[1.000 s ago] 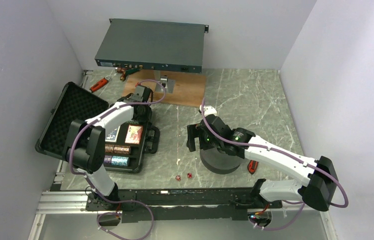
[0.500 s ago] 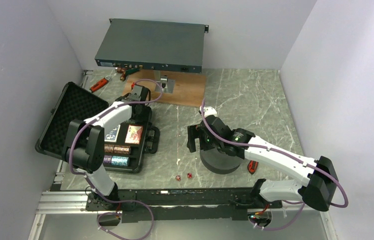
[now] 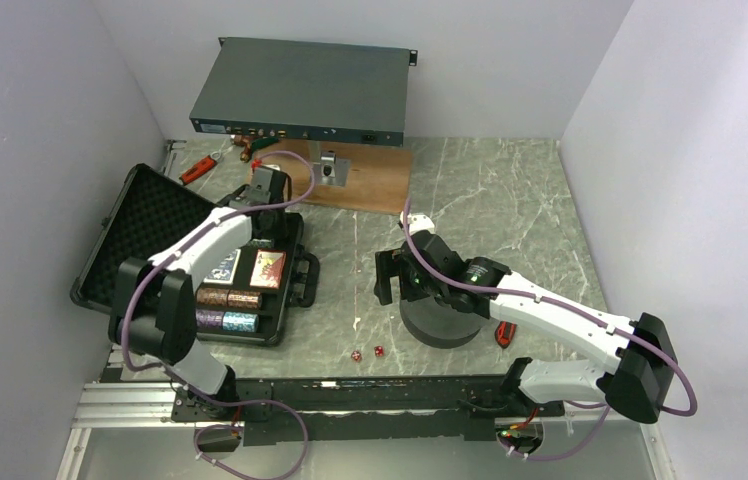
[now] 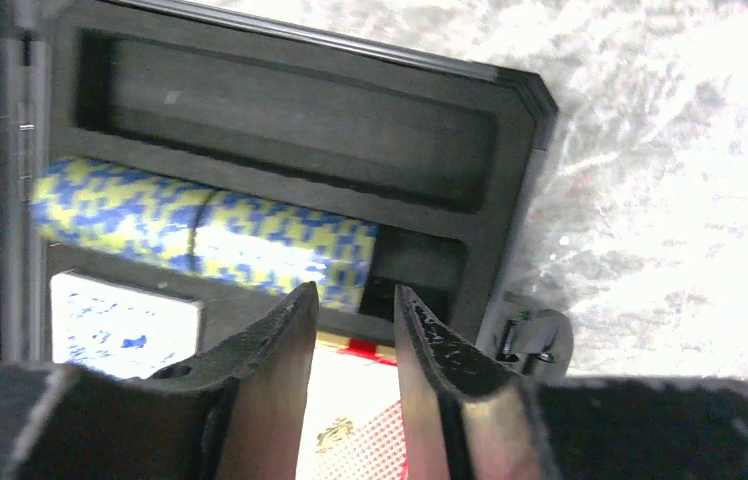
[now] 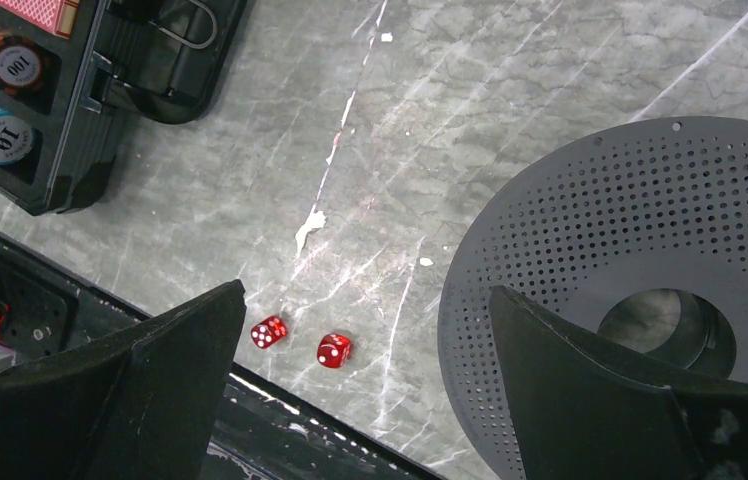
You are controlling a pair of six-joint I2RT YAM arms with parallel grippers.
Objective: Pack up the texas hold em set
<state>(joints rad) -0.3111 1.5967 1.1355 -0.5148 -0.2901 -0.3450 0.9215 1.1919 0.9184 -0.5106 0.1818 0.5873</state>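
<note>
The black briefcase [image 3: 285, 300] lies open at the left, its foam-lined lid [image 3: 140, 235] folded back. Its tray holds chip stacks [image 3: 233, 310], a blue deck and a red card deck [image 3: 268, 268]. My left gripper [image 3: 266, 195] hovers over the tray's far end, jaws slightly apart and empty. In the left wrist view it [image 4: 355, 292] is above the red deck [image 4: 350, 420], near a blue-yellow chip stack [image 4: 210, 235] and an empty slot [image 4: 290, 130]. My right gripper [image 3: 387, 275] is wide open and empty [image 5: 365, 290]. Two red dice [image 5: 269, 332] [image 5: 334, 349] lie below it. No yellow disc shows.
The dark grey foam ring [image 3: 440, 322] sits under my right arm, right of the dice. The flat grey rack box [image 3: 300, 90] stands at the back with a wooden board [image 3: 375, 185] before it. Red-handled tools [image 3: 198, 168] lie at the back left. A small red object [image 3: 505, 333] lies beside the ring.
My left gripper has shifted a little left and toward the back over the case. The right arm and the dice have not moved.
</note>
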